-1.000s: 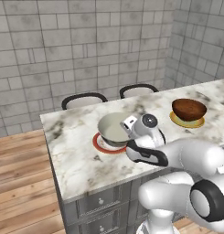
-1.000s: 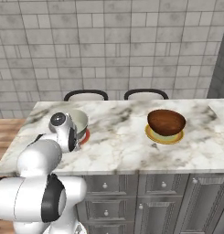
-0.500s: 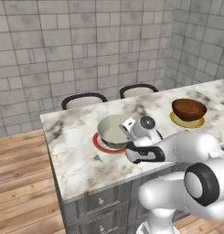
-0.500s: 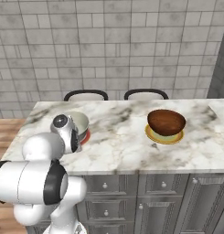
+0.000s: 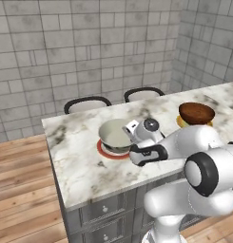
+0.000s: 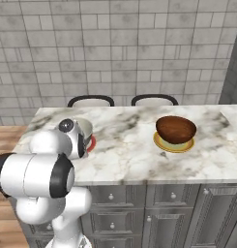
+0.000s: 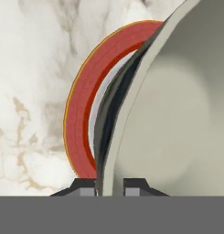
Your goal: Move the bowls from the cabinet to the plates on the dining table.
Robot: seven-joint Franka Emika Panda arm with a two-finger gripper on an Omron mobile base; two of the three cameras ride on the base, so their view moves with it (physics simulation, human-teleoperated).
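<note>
On the white, brown-veined marble desk (image 5: 80, 156) I keep the jaws pinched on the rim of the glossy cream-green round bowl (image 5: 114, 134), seated on the flat red-rimmed plate (image 7: 79, 123), while the dark reddish-brown bowl (image 6: 175, 129) sits on the yellow-orange plate (image 6: 174, 146).

The counter (image 5: 80, 163) carries two plates, well apart. In the left base view, one plate (image 5: 104, 151) lies toward the counter's left end with a bowl (image 5: 114, 134) on it; the other plate (image 5: 182, 122) lies to the right, nearer the far edge, with the second bowl (image 5: 196, 112) on it. The gripper (image 7: 109, 186) sits at the first bowl's near right rim, a finger (image 7: 86, 187) on each side of the wall. Two chairs (image 5: 87, 103) stand side by side behind the counter, before the wall (image 5: 80, 47). Drawers (image 6: 168, 218) run below the counter's near edge
</note>
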